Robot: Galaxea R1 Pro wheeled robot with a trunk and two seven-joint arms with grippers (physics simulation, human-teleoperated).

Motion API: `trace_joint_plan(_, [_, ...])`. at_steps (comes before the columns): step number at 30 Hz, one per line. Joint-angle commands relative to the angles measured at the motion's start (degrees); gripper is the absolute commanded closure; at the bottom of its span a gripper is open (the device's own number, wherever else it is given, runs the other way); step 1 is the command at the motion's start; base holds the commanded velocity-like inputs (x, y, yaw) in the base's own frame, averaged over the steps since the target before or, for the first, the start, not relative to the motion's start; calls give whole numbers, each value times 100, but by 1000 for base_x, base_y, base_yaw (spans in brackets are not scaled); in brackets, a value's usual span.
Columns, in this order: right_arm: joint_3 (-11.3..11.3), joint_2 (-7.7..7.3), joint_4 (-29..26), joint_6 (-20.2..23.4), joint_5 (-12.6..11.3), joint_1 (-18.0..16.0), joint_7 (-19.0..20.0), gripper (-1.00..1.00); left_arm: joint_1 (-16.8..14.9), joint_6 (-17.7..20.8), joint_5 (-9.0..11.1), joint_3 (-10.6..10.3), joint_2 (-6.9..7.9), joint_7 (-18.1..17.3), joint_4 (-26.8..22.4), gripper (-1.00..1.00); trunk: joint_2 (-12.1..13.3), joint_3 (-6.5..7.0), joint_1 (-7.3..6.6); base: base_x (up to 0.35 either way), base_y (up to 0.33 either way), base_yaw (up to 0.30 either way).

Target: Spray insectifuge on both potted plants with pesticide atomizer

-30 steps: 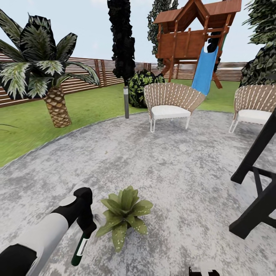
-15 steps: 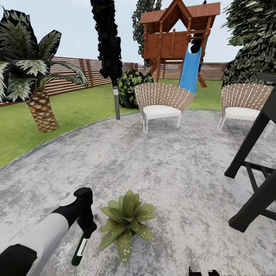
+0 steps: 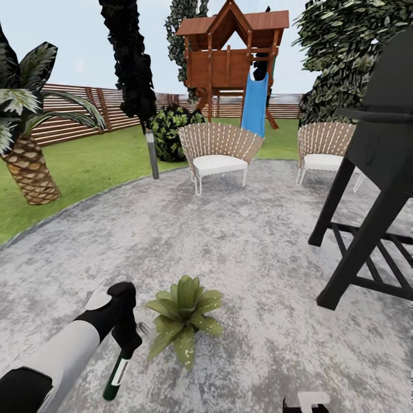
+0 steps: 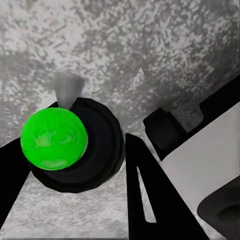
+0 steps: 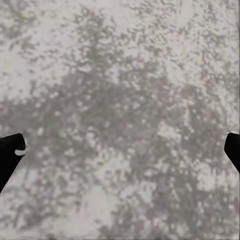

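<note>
Nearest, at about 7 o'clock in the head view: left gripper point(image 3: 127, 344) is clamped on the pesticide atomizer point(image 3: 116, 376), a slim dark-green bottle with a white label hanging straight down from the jaws. Left wrist view looks down on its bright green cap point(image 4: 53, 139) and pale nozzle point(image 4: 67, 89).

Handling judgement: small rigid plastic bottle, probably light, smooth-sided, so it could twist in the grip. The hold near the head looks sensible (keeps the nozzle free).

Right gripper: fingers point(image 5: 10, 155) stand wide apart at the edges of the right wrist view, nothing between them, paving beyond.

One potted plant point(image 3: 182, 317) sits just beside the bottle, at its 2 o'clock; the leaves hide its pot.

Surface: mottled grey patio point(image 3: 241, 241), flat, open. Black grill stand point(image 3: 367, 229) at 3 o'clock, near. Farther: two wicker chairs point(image 3: 218, 154), palm point(image 3: 28, 137), lawn, slatted fence, wooden play tower with a blue slide point(image 3: 254, 106) at 12 o'clock.
</note>
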Motion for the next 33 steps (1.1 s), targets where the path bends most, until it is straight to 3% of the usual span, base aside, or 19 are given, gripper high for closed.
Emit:
trace_joint_plan(1, [49, 0, 6, -19, -45, -6, -15, -100, 3, 57, -31, -32, 7, -49, -10, 100, -2, -5, -2, -26, 328, -273])
trace_joint_plan(7, [49, 0, 6, -19, -45, -9, -16, -100, 116, 48, -28, -69, 17, 151, 65, 100, -2, -5, -2, -3, 148, -273])
trace_joint_plan(10, [49, 0, 6, -19, -45, -8, -18, -100, 350, 30, 10, -11, 25, 496, 62, 100, -2, -5, -2, 0, 4, -149])
trace_joint_plan(15, [58, -7, 14, -19, -37, -9, -12, -100, 468, -9, 52, 101, 106, 608, 58, 100, -2, -5, -2, 0, 1, -21])
trace_joint_plan(18, [58, -8, 15, -19, -36, -9, -12, -100, 476, -22, 269, 120, 467, 614, 11, 100, -2, -5, -2, 0, 0, 0])
trace_joint_plan(20, [58, -9, 15, -19, -36, -9, -11, -100, 477, -29, 498, 179, 552, 619, -21, 100, -2, -5, -2, 0, 0, 0])
trace_joint_plan(23, [53, -9, 15, -19, -36, -8, -11, -100, 477, -201, 687, 252, 520, 637, -33, 100, -2, -5, -2, 0, 0, 0])
trace_joint_plan(33, [50, -3, 6, -19, -44, -8, -11, -100, 479, -374, 707, 263, 577, 656, -13, 100, -2, -5, -2, -68, 79, -139])
